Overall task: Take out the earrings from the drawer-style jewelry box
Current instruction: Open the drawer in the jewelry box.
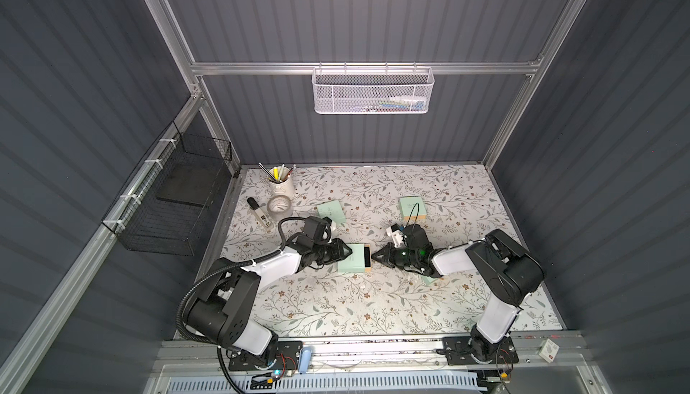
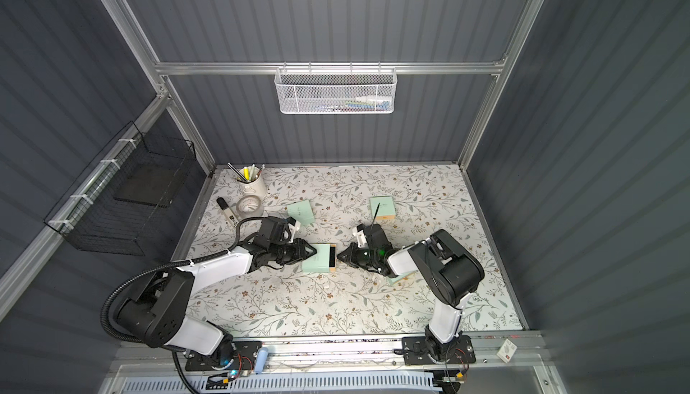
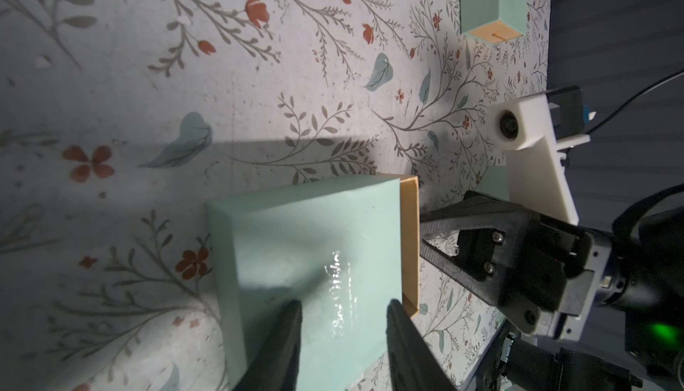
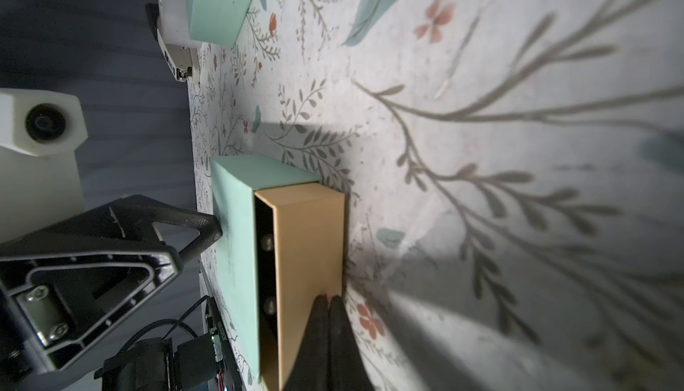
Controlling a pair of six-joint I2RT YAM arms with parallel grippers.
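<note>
**Hazard entry: slip and spill**

We log, mid-table: left gripper (image 3: 345,304), narrowly parted, pinning the mint-green cardboard sleeve (image 3: 296,230); right gripper (image 4: 328,298), closed tight, fronting the tan card drawer (image 4: 307,241). Inside: tiny pale stud earrings (image 4: 266,241). Likely risk: sleeve slips, box drags, studs spill.

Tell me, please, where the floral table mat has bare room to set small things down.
Widest: the front strip of the floral table mat, along its near edge, before the mint box with the tan drawer. Also the far right corner, beyond the right-hand closed mint box. Crowded: the centre around the drawer box, and the far left by the white pen cup.
</note>
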